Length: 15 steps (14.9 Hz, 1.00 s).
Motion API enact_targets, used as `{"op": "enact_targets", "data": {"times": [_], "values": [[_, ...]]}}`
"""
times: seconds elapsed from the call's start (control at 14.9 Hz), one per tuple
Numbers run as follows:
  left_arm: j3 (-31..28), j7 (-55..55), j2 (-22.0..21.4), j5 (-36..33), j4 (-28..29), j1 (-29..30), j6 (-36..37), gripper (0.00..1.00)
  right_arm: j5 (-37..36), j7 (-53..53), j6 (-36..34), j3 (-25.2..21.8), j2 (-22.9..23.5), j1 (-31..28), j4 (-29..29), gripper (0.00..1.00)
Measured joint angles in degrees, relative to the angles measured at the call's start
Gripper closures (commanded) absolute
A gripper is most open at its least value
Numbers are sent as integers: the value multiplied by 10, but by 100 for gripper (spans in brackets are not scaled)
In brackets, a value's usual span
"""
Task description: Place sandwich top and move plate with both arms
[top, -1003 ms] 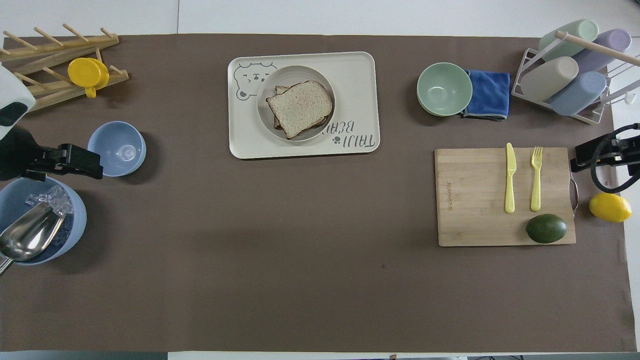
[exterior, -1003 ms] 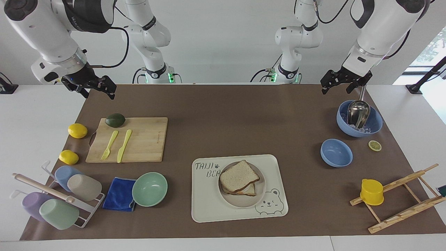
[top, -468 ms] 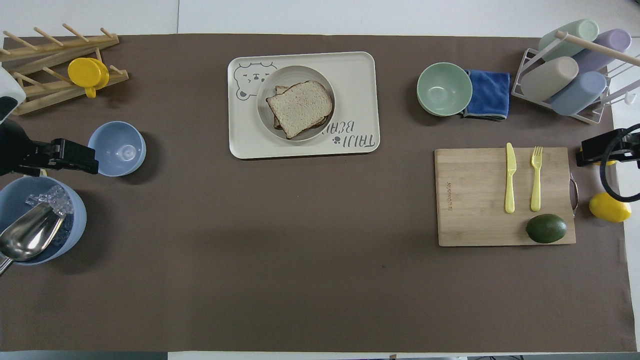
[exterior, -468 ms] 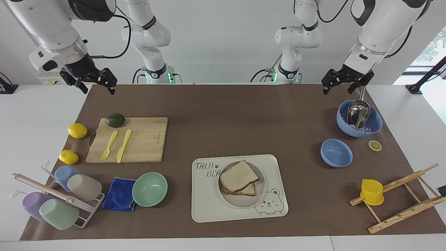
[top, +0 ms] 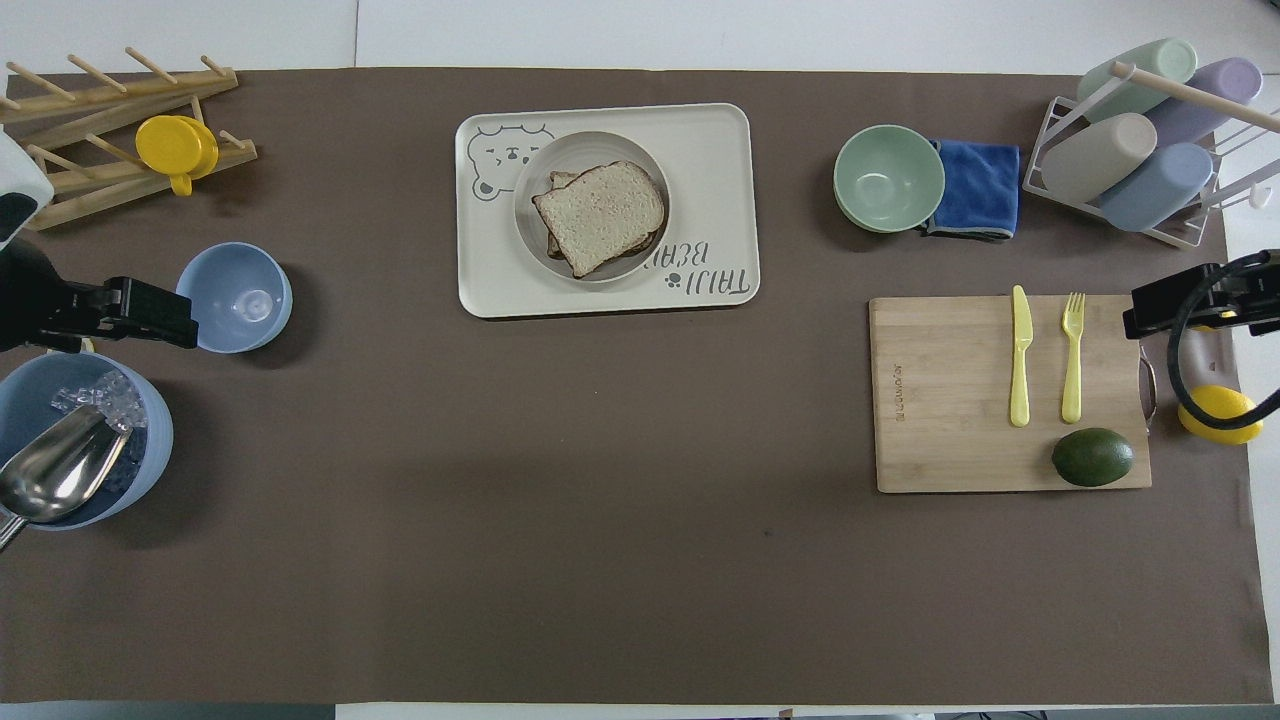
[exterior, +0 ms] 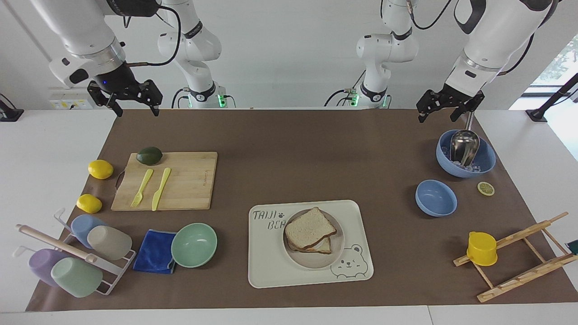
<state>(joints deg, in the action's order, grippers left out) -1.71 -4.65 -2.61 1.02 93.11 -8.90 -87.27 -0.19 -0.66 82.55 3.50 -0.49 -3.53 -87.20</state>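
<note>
The sandwich top (exterior: 309,228) lies on a stack of bread on the small beige plate (exterior: 316,262), which stands on the cream bear tray (exterior: 271,266). They also show in the overhead view: sandwich top (top: 600,215), plate (top: 640,160). My right gripper (exterior: 135,106) is open and empty, raised near the cutting board's handle at the right arm's end; it also shows in the overhead view (top: 1165,305). My left gripper (exterior: 437,115) is open and empty, raised beside the big blue bowl; it also shows in the overhead view (top: 150,312).
A cutting board (exterior: 180,180) holds an avocado, a fork and a knife, with two lemons beside it. A mint bowl (exterior: 194,244), a blue cloth and a cup rack stand at the right arm's end. A big blue bowl with a scoop (exterior: 465,153), a small blue bowl and a wooden rack stand at the left arm's end.
My right gripper has risen and moved only slightly sideways. My left gripper has barely moved. The sandwich and plate have not moved.
</note>
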Motion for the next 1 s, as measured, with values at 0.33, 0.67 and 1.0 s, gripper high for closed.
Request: {"op": "enact_targets", "data": {"times": [0.33, 0.67, 1.0], "values": [[0, 0, 0, 0, 0, 0, 0, 0, 0, 0, 8, 4, 0, 31, 1, 0], [0, 0, 0, 0, 0, 0, 0, 0, -1, 0, 17, -2, 0, 30, 2, 0], [0, 0, 0, 0, 0, 0, 0, 0, -1, 47, 17, -8, 0, 1, 2, 0]]}}
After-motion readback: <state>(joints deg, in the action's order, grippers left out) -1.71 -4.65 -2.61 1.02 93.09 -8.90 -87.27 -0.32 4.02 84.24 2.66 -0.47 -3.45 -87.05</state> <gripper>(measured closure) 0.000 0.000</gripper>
